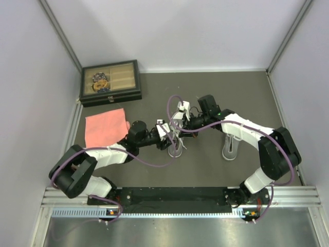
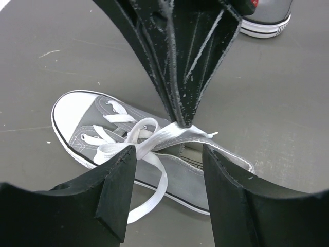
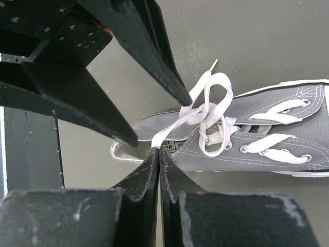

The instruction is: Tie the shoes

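Note:
One grey shoe (image 2: 205, 177) with a white toe cap lies on its sole between both arms, also in the top view as the shoe (image 1: 176, 149). Its white lace (image 3: 205, 110) is half-knotted with loose loops. My right gripper (image 3: 159, 149) is shut on one lace strand just above the shoe's heel opening; from the left wrist it shows as the right gripper (image 2: 183, 122) coming down from above. My left gripper (image 2: 169, 172) is open over the shoe's side, and the held strand passes between its fingers (image 3: 131, 139). The second shoe (image 1: 230, 146) stands apart to the right.
A pink folded cloth (image 1: 105, 127) lies at the left of the dark mat. A dark box (image 1: 110, 82) with a glass lid sits at the back left. White walls close in the sides and back. The second shoe's sole (image 2: 267, 23) shows at the upper right.

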Controlling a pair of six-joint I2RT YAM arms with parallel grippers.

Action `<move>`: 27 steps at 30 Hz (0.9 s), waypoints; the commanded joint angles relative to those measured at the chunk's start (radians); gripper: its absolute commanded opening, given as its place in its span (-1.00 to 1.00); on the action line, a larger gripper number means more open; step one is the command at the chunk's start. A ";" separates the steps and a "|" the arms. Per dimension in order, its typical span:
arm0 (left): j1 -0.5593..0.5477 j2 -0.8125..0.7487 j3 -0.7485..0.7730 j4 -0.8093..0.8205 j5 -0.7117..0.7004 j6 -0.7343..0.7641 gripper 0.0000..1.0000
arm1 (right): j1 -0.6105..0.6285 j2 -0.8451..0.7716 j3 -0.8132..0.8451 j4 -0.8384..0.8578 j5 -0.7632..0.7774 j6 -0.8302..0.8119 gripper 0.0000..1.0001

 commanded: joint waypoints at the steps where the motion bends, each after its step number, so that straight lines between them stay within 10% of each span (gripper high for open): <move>1: -0.013 -0.035 -0.019 0.057 0.008 -0.002 0.19 | 0.012 -0.031 0.001 0.050 -0.031 0.012 -1.00; 27: -0.042 0.069 -0.003 0.185 -0.041 -0.103 -0.04 | 0.023 0.001 0.017 0.140 -0.028 0.135 -1.00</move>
